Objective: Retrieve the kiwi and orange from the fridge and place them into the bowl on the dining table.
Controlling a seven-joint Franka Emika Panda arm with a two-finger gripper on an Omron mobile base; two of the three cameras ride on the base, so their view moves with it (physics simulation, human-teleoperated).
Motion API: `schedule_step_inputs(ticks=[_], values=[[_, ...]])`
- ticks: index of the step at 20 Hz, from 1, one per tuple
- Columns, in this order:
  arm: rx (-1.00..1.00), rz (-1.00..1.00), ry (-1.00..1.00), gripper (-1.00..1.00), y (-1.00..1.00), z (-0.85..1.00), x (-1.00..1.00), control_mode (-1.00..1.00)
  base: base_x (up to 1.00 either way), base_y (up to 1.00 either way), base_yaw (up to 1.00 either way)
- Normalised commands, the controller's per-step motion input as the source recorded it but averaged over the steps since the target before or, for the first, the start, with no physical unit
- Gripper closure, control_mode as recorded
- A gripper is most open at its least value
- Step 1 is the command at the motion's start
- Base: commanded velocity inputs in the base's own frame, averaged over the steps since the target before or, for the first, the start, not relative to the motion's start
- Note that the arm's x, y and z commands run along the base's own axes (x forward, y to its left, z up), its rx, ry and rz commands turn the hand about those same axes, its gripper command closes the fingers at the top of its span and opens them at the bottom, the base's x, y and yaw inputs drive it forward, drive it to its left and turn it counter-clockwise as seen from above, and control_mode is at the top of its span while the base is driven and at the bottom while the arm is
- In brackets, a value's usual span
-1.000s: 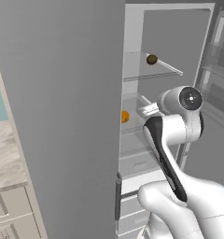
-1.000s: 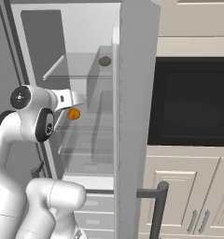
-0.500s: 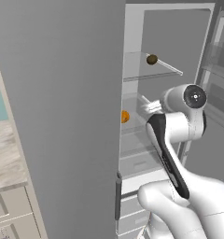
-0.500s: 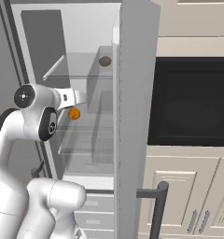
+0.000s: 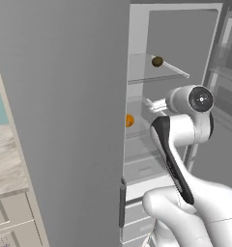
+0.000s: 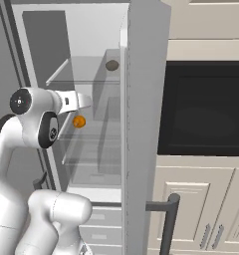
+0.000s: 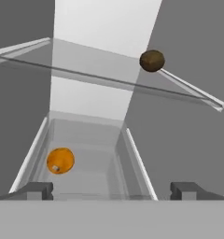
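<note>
- Two small dark finger tips of the claw [image 7: 112,190] stand wide apart at the bottom of the hand view, spread open and pinching nothing.
- Ahead of the claw and toward its left tip, the small bright orange sphere [image 7: 60,160] rests on the lower clear shelf of the tall plain grey two-door fridge [image 5: 60,120], apart from both tips.
- Above and further in, toward the claw's right, the small dark brown-olive roundish kiwi [image 7: 152,60] sits on the upper glass shelf [image 7: 95,63], near its right edge.
- From both base views the orange [image 5: 130,120] [image 6: 79,121] lies just beyond the claw, one shelf below the kiwi [image 5: 157,61] [image 6: 112,65].
- White fridge interior surrounds both fruits.
</note>
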Motion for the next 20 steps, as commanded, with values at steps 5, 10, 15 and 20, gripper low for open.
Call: schedule_step_inputs(ticks=[5, 10, 15, 20], values=[[0.14, -0.03, -0.01, -1.00, 0.00, 0.24, 0.00, -1.00, 0.00, 0.00, 0.00], [0.18, 0.00, 0.00, -1.00, 0.00, 0.26, 0.00, -1.00, 0.00, 0.00, 0.00], [0.10, 0.00, 0.00, -1.00, 0.00, 0.20, 0.00, -1.00, 0.00, 0.00, 0.00], [0.01, -0.06, 0.00, -1.00, 0.00, 0.14, 0.03, -1.00, 0.00, 0.00, 0.00]])
